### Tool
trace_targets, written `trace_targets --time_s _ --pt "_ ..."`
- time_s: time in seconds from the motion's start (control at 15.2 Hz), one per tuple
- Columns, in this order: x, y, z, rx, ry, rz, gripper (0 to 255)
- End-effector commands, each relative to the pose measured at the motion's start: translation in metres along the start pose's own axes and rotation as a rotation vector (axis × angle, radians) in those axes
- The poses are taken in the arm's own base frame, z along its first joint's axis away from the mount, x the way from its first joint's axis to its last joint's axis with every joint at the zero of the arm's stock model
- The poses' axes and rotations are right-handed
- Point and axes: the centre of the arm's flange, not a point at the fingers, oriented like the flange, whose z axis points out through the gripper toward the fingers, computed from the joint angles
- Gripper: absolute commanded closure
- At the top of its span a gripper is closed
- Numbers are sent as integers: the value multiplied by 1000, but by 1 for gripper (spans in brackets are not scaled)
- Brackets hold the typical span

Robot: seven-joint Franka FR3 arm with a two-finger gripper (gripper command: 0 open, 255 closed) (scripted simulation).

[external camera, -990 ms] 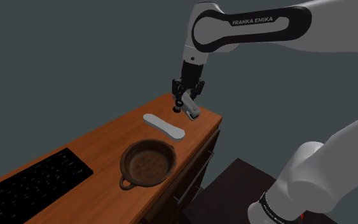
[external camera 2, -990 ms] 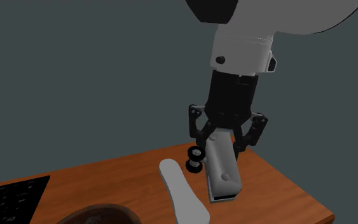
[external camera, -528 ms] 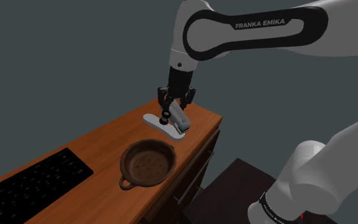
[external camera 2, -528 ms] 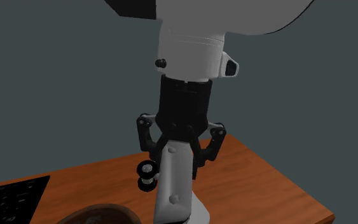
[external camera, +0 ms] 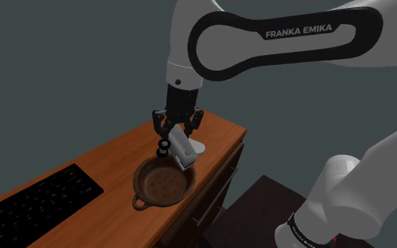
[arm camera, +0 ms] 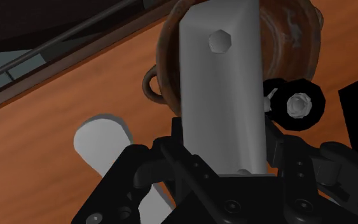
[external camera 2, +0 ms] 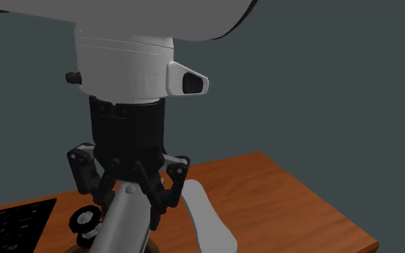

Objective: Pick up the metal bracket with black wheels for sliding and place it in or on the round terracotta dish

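Over the far rim of the round brown dish point(external camera: 140, 187), the grey bracket point(external camera: 183, 150) is held clamped between the fingers of the black gripper point(external camera: 178, 134). Its long body hangs down past the fingertips, and its black wheels point(external camera: 163, 146) stick out to one side. "FRANKA EMIKA" is printed in white on the arm's dark link point(external camera: 301, 32). Just beyond the dish, a flat white piece point(external camera: 197, 146) lies on the wooden desk point(external camera: 112, 158).

Shoulder cam's high by the stand point(external camera: 260, 204), looking down the desk point(external camera: 84, 165). Second cam's low, way closer, sharing the gripper point(external camera 2: 132, 192) and far corner. Wrist cam points down.
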Motion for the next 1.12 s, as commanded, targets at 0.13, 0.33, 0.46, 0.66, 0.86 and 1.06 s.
trace_targets --time_s 0.13,0.33,0.46,0.66,0.86,1.06 --pt "-26 -35 10 1 1 2 255" --pt "-25 -33 26 1 1 2 255" --pt "-24 -32 36 1 1 2 255" --pt "-23 -30 52 1 1 2 255" --pt "-22 -29 68 1 1 2 255" --pt "-22 -28 73 1 1 2 255"
